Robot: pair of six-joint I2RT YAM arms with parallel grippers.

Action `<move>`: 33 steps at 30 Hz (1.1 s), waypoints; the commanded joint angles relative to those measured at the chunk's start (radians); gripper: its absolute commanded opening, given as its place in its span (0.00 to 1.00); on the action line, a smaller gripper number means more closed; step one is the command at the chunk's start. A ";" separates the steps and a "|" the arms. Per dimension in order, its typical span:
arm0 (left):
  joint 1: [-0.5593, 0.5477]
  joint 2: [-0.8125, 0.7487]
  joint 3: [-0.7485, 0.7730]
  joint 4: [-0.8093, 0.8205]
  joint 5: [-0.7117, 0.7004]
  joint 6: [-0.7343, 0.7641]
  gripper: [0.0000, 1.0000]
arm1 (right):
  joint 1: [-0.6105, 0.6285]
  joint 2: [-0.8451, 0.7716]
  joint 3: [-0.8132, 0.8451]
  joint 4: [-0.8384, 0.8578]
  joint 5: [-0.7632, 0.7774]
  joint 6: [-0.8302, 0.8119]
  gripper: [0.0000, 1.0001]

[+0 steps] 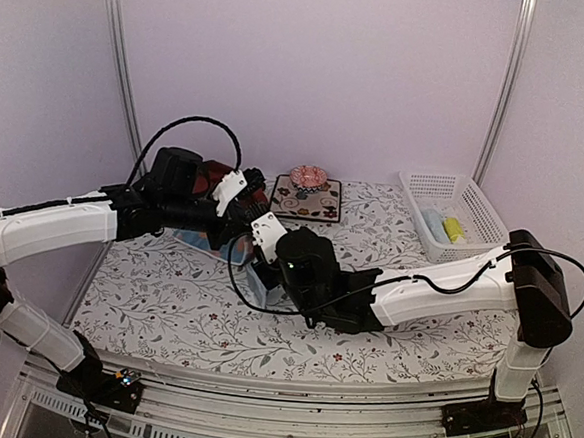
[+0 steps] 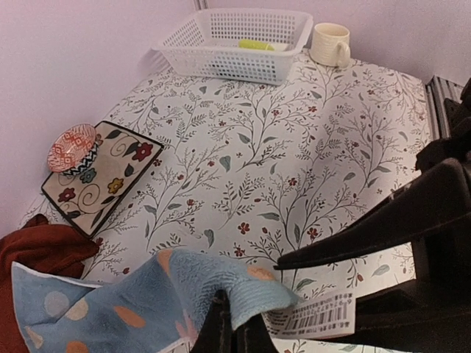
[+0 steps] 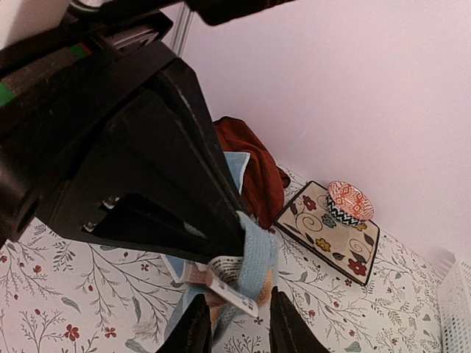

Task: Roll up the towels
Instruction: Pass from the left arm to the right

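1. Top external view: the blue towel (image 1: 192, 240) lay at the far left of the table (image 1: 165, 310), partly under both arms, with the red towel (image 1: 211, 176) bunched just behind it. Two small towels (image 1: 444, 228) sat in the white basket (image 1: 478, 207) at the far right. Both claws met over the blue towel, and their gaps were hidden here.
2. Left wrist view: the left claw (image 2: 232, 332) was pinched shut on a raised edge of the blue towel, which drooped limply to either side. It looked like soft, light cloth that would likely sag and slide unless held by a hem or corner.
3. Right wrist view: the right claw (image 3: 235, 331) stood narrow, with a finger on either side of the hanging edge and its paper label (image 3: 224, 283), not clearly pressing. The hem beside the label looked like the best hold.
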 commanded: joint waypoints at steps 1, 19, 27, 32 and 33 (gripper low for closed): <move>-0.017 0.009 0.004 0.014 0.054 0.000 0.00 | 0.003 -0.018 -0.012 0.027 -0.044 -0.009 0.29; -0.028 -0.007 0.008 -0.016 0.148 0.041 0.00 | -0.035 0.003 -0.004 0.025 0.057 -0.025 0.02; -0.021 -0.080 -0.014 -0.002 0.070 0.095 0.90 | -0.050 -0.146 -0.124 -0.005 0.123 0.017 0.02; 0.031 -0.173 -0.077 0.015 0.009 0.162 0.97 | -0.069 -0.296 -0.243 -0.063 0.188 0.092 0.01; 0.048 -0.190 -0.094 0.020 -0.001 0.182 0.97 | -0.074 -0.326 -0.262 -0.086 0.199 0.114 0.01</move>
